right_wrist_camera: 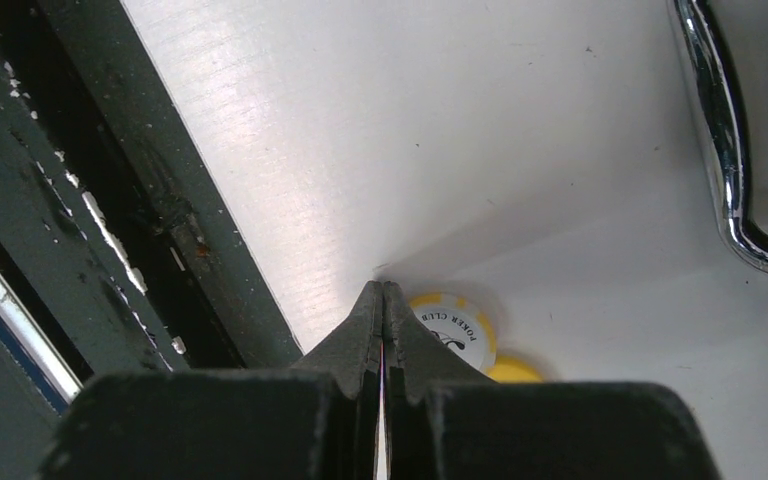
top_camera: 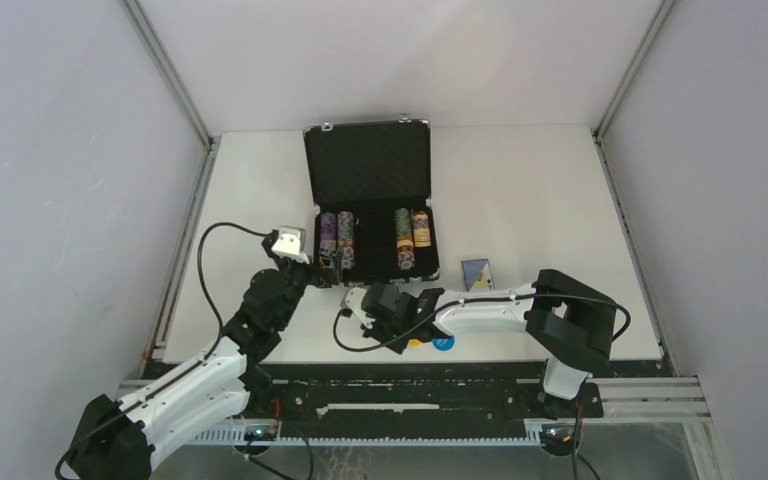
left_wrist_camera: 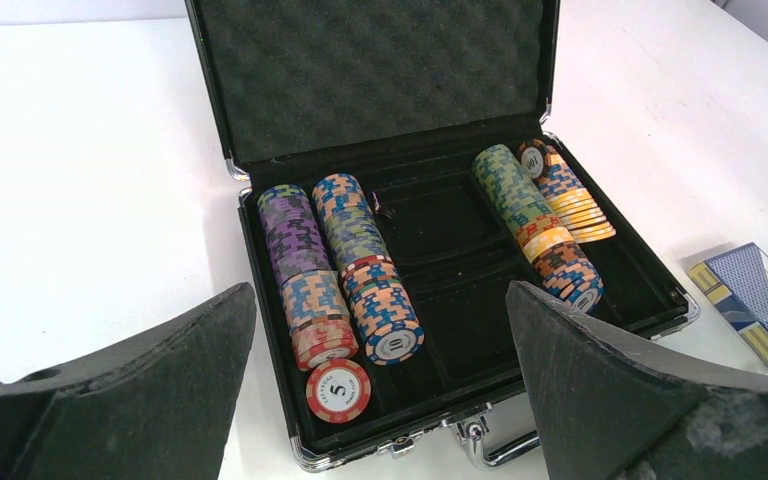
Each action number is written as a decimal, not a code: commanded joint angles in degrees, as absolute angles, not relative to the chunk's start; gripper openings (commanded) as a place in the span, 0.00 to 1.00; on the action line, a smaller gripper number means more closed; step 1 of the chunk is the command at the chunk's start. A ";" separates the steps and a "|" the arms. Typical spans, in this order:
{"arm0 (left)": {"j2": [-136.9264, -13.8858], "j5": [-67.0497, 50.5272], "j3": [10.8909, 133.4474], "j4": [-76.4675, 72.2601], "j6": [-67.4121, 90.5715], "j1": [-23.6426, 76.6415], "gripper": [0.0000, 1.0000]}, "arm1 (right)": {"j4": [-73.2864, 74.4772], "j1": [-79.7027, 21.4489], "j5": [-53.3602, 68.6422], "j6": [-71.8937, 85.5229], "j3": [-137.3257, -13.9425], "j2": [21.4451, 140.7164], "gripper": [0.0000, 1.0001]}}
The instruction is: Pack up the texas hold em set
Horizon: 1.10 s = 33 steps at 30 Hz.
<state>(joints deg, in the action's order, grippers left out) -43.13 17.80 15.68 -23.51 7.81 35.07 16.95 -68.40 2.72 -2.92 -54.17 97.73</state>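
Observation:
The black briefcase (top_camera: 430, 262) (left_wrist_camera: 260, 300) lies open mid-table with its foam lid up. Multicoloured chip stacks (left_wrist_camera: 345, 255) fill its left slots and more (left_wrist_camera: 545, 215) fill its right slots. One red chip (left_wrist_camera: 338, 389) lies flat at the near left corner of the tray. My left gripper (left_wrist_camera: 380, 400) (top_camera: 325, 268) hovers open over the case's front edge, holding nothing. The card deck (top_camera: 476, 272) (left_wrist_camera: 750, 300) lies right of the case. My right gripper (right_wrist_camera: 381, 290) (top_camera: 405, 330) is shut, its tips on the table beside a yellow-and-white button (right_wrist_camera: 455, 325). A yellow button (right_wrist_camera: 515, 370) lies behind it, and a blue button (top_camera: 443, 342) sits nearby.
The case's metal handle (right_wrist_camera: 730, 150) (left_wrist_camera: 490, 445) juts toward the arms. The table's black front rail (right_wrist_camera: 110, 220) runs close to my right gripper. Grey walls (top_camera: 60, 200) enclose the white table (top_camera: 540, 200).

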 commanded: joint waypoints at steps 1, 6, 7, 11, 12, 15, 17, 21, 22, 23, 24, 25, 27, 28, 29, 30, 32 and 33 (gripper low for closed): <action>-43.38 17.49 15.10 -26.73 9.13 34.54 1.00 | 17.21 -68.41 0.21 -1.43 -54.99 97.51 0.00; -43.58 17.24 15.12 -26.89 9.23 34.50 1.00 | 17.74 -67.62 -0.34 -1.33 -54.35 96.45 0.00; -43.63 17.23 15.12 -26.85 9.23 34.49 1.00 | 17.84 -67.47 -0.43 -1.25 -54.18 96.29 0.00; -43.56 17.15 15.06 -26.90 9.26 34.46 1.00 | 18.13 -66.94 -0.96 -1.00 -53.57 95.84 0.00; -43.59 17.21 15.01 -26.92 9.30 34.50 1.00 | 18.19 -66.83 -0.97 -0.97 -53.34 95.65 0.00; -43.64 17.01 15.12 -26.93 9.37 34.49 1.00 | 18.19 -66.54 -1.19 -0.73 -52.73 94.93 0.00; -43.70 17.03 15.03 -27.04 9.49 34.45 1.00 | 18.36 -66.39 -1.39 -0.63 -52.42 94.53 0.00; -44.30 16.83 15.16 -27.29 9.51 34.52 1.00 | 18.45 -66.27 -1.66 -0.31 -51.65 93.59 0.00; -44.44 16.79 15.20 -27.33 9.58 34.51 1.00 | 18.45 -66.27 -1.69 -0.27 -51.56 93.34 0.00; -44.51 16.74 15.18 -27.47 9.66 34.48 1.00 | 18.47 -66.27 -1.79 -0.22 -51.51 93.15 0.00; -44.60 16.69 15.13 -27.49 9.73 34.46 1.00 | 18.41 -66.29 -1.91 -0.12 -51.48 92.99 0.00; -44.71 16.70 15.16 -27.54 9.71 34.46 1.00 | 18.33 -66.27 -1.93 -0.12 -51.45 92.86 0.00; -44.77 16.66 15.16 -27.56 9.69 34.45 1.00 | 17.96 -66.27 -1.89 -0.08 -51.50 92.21 0.00; -44.77 16.74 15.12 -27.67 9.70 34.45 1.00 | 17.51 -66.27 -1.81 -0.06 -51.50 91.87 0.00; -44.82 16.77 15.12 -27.62 9.72 34.45 1.00 | 17.19 -66.27 -1.67 -0.08 -51.50 91.44 0.00; -44.82 16.83 15.12 -27.68 9.66 34.45 1.00 | 16.98 -66.35 -1.53 -0.15 -51.50 91.12 0.00; -44.91 16.95 15.12 -27.66 9.62 34.45 1.00 | 16.52 -66.36 -1.05 -0.12 -51.50 90.28 0.00; -44.91 16.92 15.05 -27.64 9.62 34.45 1.00 | 16.30 -66.36 -0.87 -0.11 -51.50 89.58 0.00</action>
<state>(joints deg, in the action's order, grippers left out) -44.80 17.34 15.68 -24.82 9.06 34.94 18.06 -66.72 -1.06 -0.95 -51.29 93.71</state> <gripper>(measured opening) 0.998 0.006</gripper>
